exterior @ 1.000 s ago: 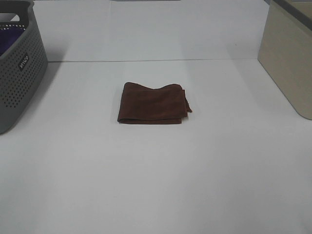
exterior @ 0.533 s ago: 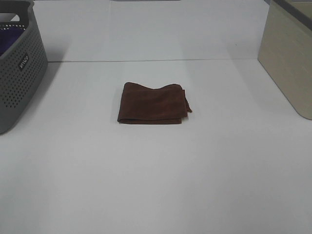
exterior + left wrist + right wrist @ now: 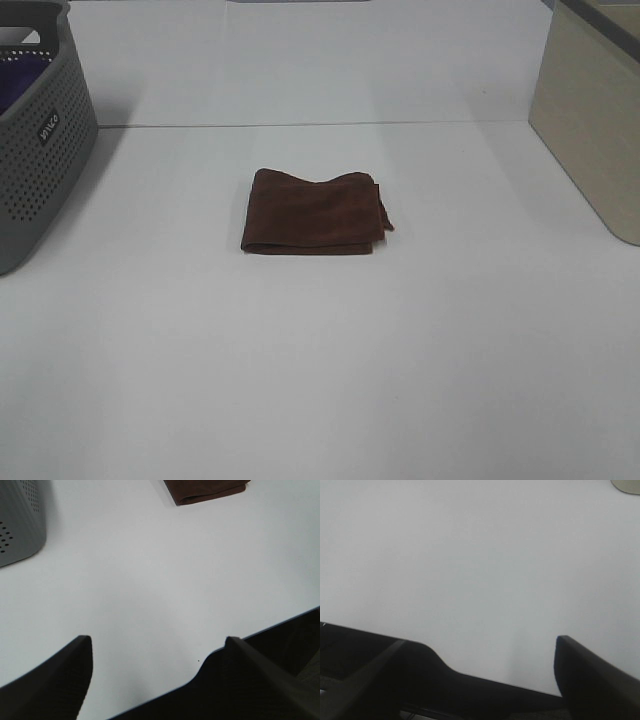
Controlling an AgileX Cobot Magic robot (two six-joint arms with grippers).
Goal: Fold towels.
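Nothing is seen to have moved since the earlier pictures: the towel and everything around it lie exactly as they did a second ago.

In the exterior high view, a dark reddish-brown towel (image 3: 313, 212) is seen folded into a rough rectangle, lying flat near the middle of the white desk (image 3: 320, 360). Its far edge dips in a shallow curve, and a small corner of cloth sticks out at its right side. A grey perforated basket (image 3: 38, 140) stands at the far left edge of the desk, well apart from the towel, with purple fabric (image 3: 18, 80) glimpsed inside it. A beige box-like unit (image 3: 590, 120) is placed at the far right edge. No arm is shown in this view.

In the left wrist view, the left claw (image 3: 157, 652) is seen with its two dark fingers spread wide over bare desk near the front edge, holding nothing. A folded edge of the towel is caught at the frame's border, well apart from the claw, and a corner of the grey basket is also shown.

In the right wrist view, the right claw (image 3: 480, 647) is likewise seen spread wide and empty above bare white desk by its edge.
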